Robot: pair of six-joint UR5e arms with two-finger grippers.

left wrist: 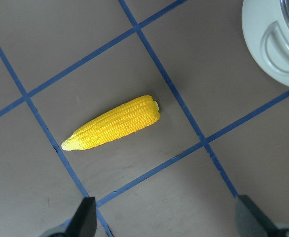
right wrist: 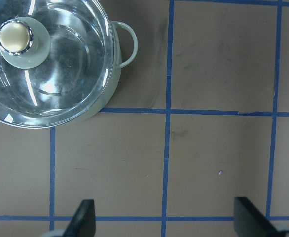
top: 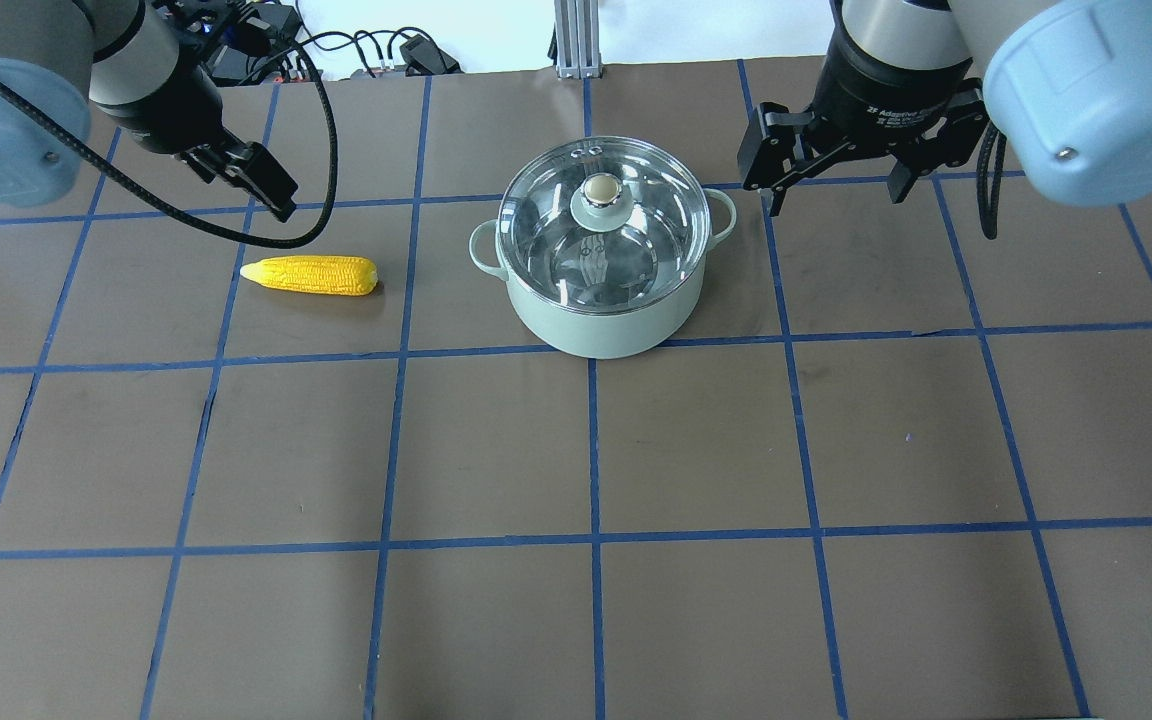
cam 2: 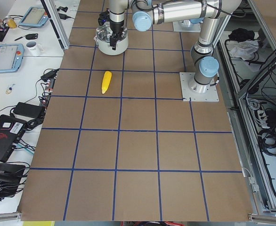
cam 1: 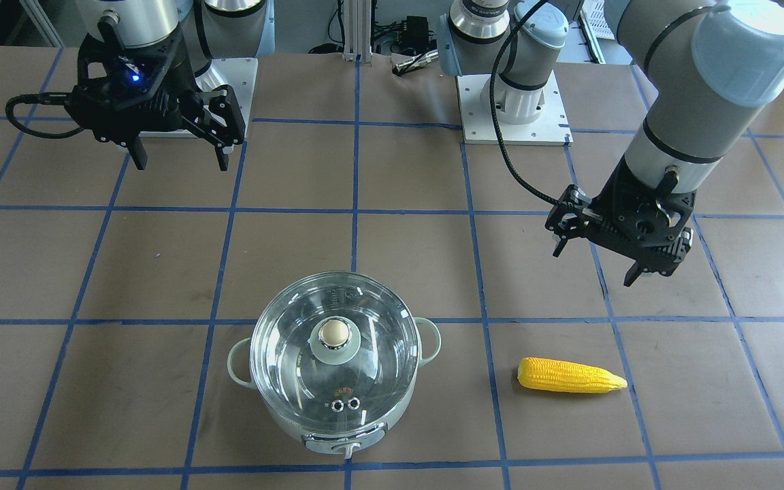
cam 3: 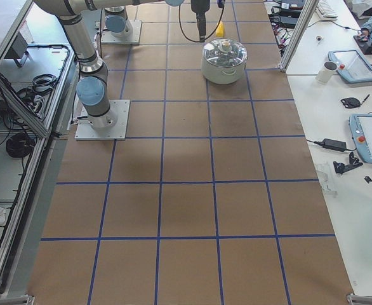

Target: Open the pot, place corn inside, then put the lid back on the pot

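Note:
The mint-green pot (cam 1: 337,425) stands on the table with the clear glass lid (cam 1: 334,354) seated on it; the pot (top: 596,320) and lid (top: 601,215) also show in the overhead view. The yellow corn (cam 1: 569,376) lies flat on the table beside the pot, apart from it, and shows in the overhead (top: 311,275) and left wrist (left wrist: 115,124) views. My left gripper (cam 1: 596,264) is open and empty, hovering above and just behind the corn. My right gripper (cam 1: 181,163) is open and empty, hovering off to the pot's other side. The right wrist view shows the lid (right wrist: 46,59) at its upper left.
The table is brown with a blue tape grid. The two arm base plates (cam 1: 514,109) sit at its robot side. Cables and a control box (cam 1: 412,30) lie beyond that edge. Side benches with tablets and a mug (cam 2: 33,47) stand off the table.

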